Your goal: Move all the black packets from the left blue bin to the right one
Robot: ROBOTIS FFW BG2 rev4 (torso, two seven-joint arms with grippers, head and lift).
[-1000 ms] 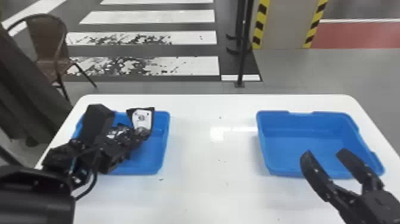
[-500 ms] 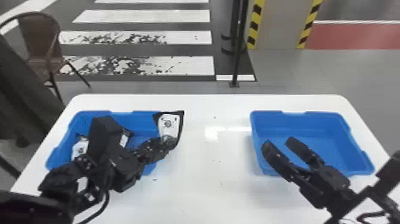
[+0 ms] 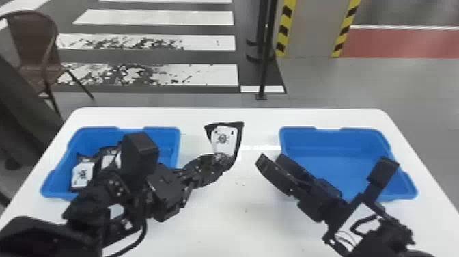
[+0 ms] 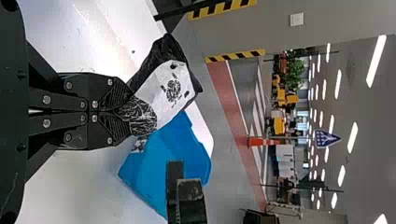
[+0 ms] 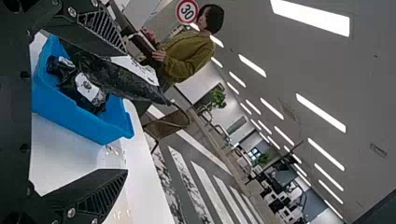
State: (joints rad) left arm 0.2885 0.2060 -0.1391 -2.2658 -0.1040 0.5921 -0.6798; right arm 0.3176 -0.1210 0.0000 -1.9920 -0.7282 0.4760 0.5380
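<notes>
Between the two bins, my left gripper (image 3: 218, 162) holds up a black packet (image 3: 223, 138) with a white label. The left wrist view has that gripper (image 4: 123, 112) shut on the crumpled end of the packet (image 4: 168, 88). Facing it from the right, my right gripper (image 3: 273, 164) stands open in front of the right blue bin (image 3: 328, 155); in the right wrist view the gripper (image 5: 123, 112) has parted fingers, with the held packet (image 5: 116, 77) beyond them. More black packets (image 3: 82, 175) lie in the left blue bin (image 3: 170, 133), partly behind the left arm.
Both bins stand on a white table (image 3: 239, 218). The left arm reaches over the left bin and the right arm over the near left corner of the right bin. Past the table's far edge are a black post (image 3: 264, 51) and a brown chair (image 3: 34, 51).
My left gripper has carried the packet rightward out of the left bin's area to mid-table. My right gripper has moved leftward from the right bin, toward the packet, staying open.
</notes>
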